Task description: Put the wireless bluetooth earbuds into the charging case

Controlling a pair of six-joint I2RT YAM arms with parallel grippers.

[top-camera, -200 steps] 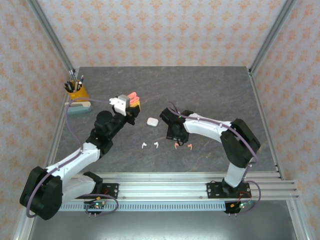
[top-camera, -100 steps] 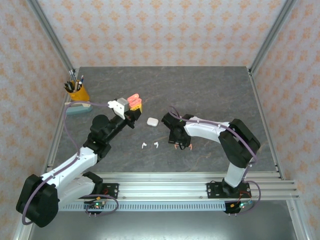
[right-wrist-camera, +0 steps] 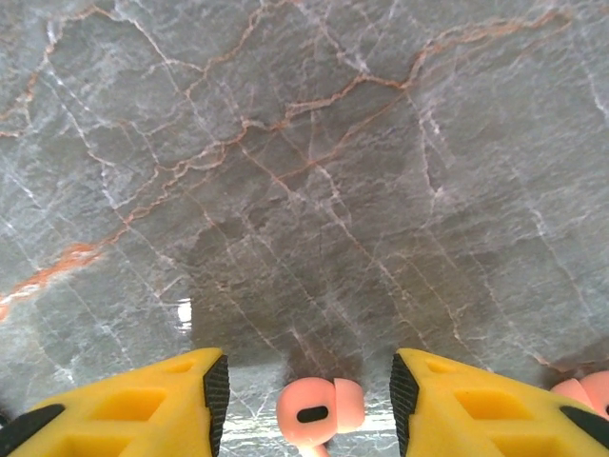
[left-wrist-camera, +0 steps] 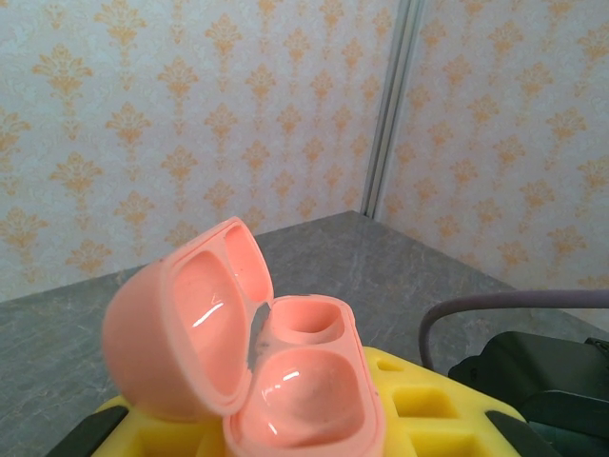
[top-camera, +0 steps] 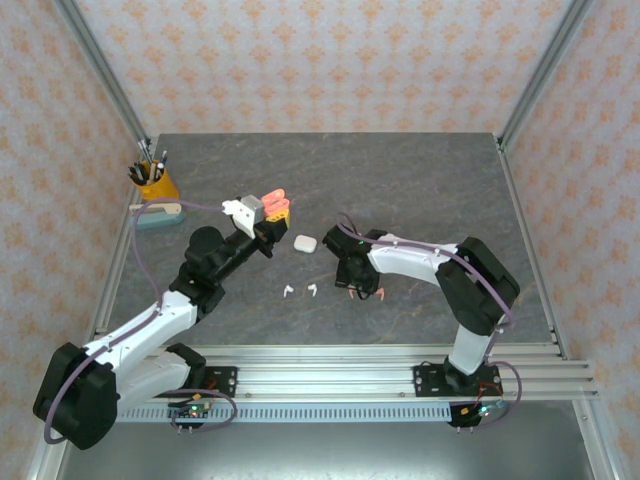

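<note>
Coral-pink earbud (right-wrist-camera: 319,409) lies on the grey marbled worktop (right-wrist-camera: 304,143), directly between the yellow fingers (right-wrist-camera: 143,405) of the right pincer (right-wrist-camera: 309,386), whose jaws stand apart on either side without touching it; a second coral-pink earbud (right-wrist-camera: 585,390) lies just outside the right finger; from above, one white earbud (top-camera: 288,291) and another white earbud (top-camera: 312,289) rest left of that pincer, with a closed white case (top-camera: 305,243) near them, farther back; the left pincer (top-camera: 275,208) is raised and clamped on an open coral-pink charging case (left-wrist-camera: 304,390), lid (left-wrist-camera: 181,324) tipped back.
</note>
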